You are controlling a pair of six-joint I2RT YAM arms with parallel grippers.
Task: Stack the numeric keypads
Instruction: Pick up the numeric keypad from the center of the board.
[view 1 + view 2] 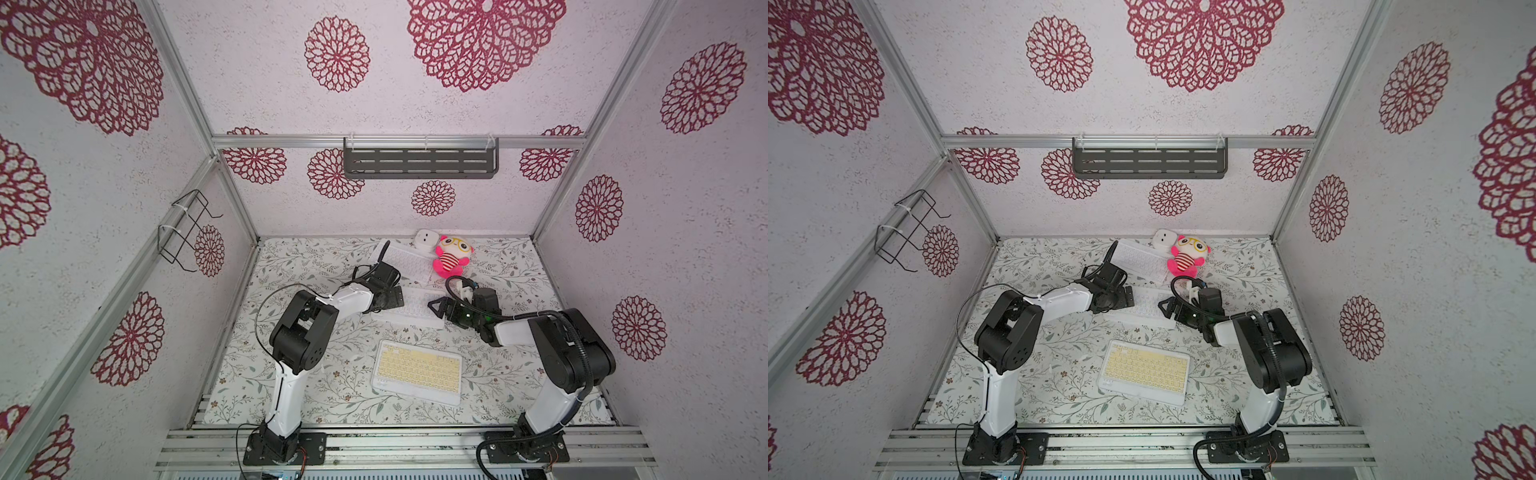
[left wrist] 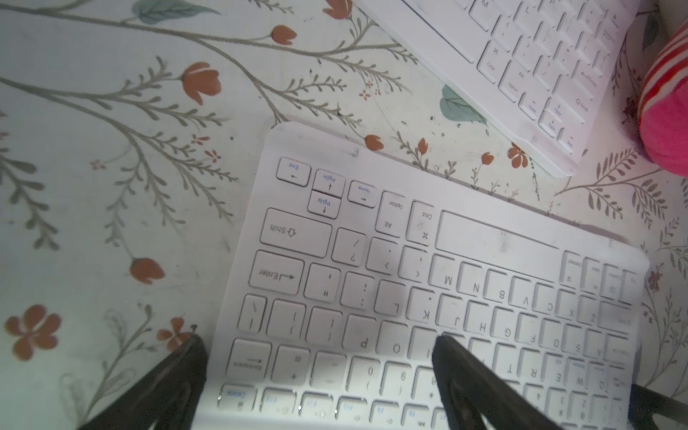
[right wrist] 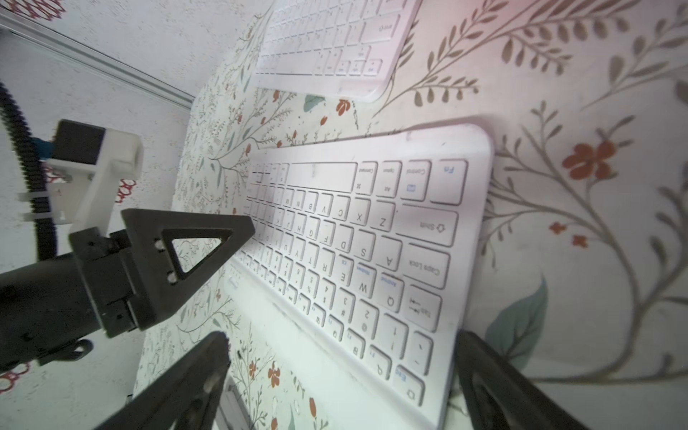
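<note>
Three numeric keypads lie flat on the floral cloth. A yellow-keyed one [image 1: 417, 372] [image 1: 1144, 372] is at the front. An all-white one [image 1: 415, 309] [image 1: 1144, 309] [image 2: 428, 268] [image 3: 357, 242] lies in the middle. Another white one [image 1: 405, 259] [image 1: 1140, 259] [image 2: 528, 67] [image 3: 327, 41] is at the back. My left gripper [image 1: 394, 300] [image 2: 318, 337] is open low over the middle keypad's left end, one finger above the keys and one off its edge. My right gripper [image 1: 442, 311] [image 3: 342, 335] is open at the keypad's right end, its fingers on either side of that corner. Neither holds anything.
A pink plush toy [image 1: 453, 257] [image 2: 666, 111] and a small white rounded cube [image 1: 426, 240] sit at the back, close to the far keypad. Enclosure walls surround the cloth. A grey shelf [image 1: 419, 162] hangs on the back wall and a wire rack [image 1: 187, 232] on the left wall.
</note>
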